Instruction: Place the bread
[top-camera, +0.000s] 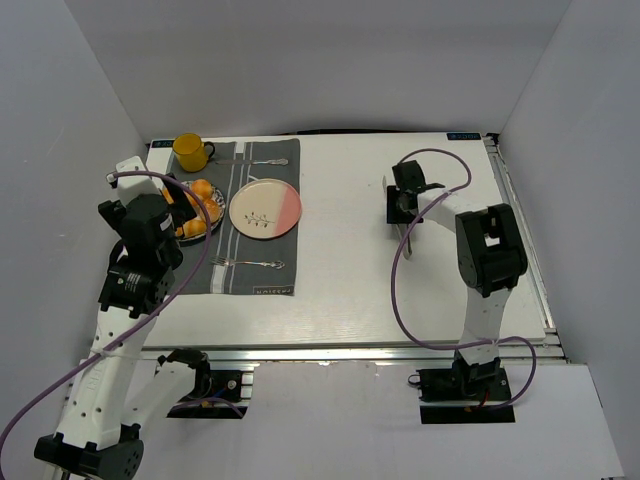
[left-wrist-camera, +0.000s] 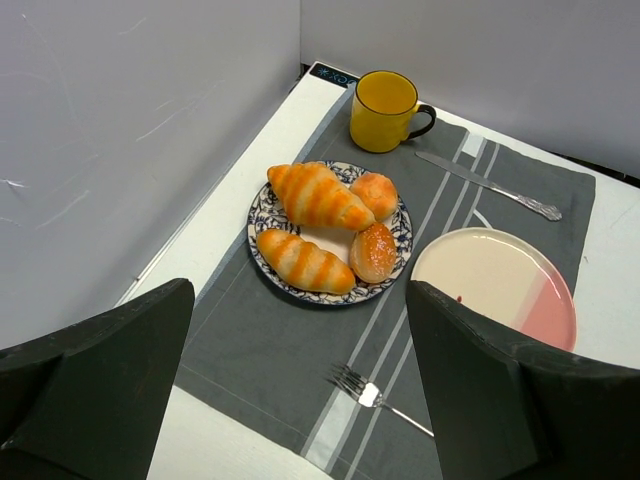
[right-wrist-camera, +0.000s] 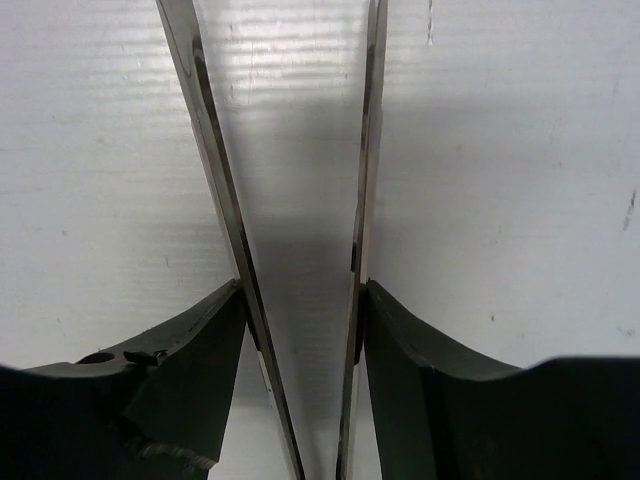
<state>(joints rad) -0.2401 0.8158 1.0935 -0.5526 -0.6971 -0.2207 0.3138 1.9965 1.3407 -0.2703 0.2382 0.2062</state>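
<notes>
The bread, two striped long rolls and two round buns, lies on a blue-patterned plate, which also shows in the top view. My left gripper is open and empty, hovering above the grey placemat just short of that plate. In the top view the left gripper sits at the plate's left edge. My right gripper is closing on a pair of metal tongs, its fingers around both blades, low over the bare table at the right.
A cream-and-pink plate lies right of the bread plate on the placemat. A yellow mug and a knife are at the far side, a fork at the near side. Grey walls enclose the table.
</notes>
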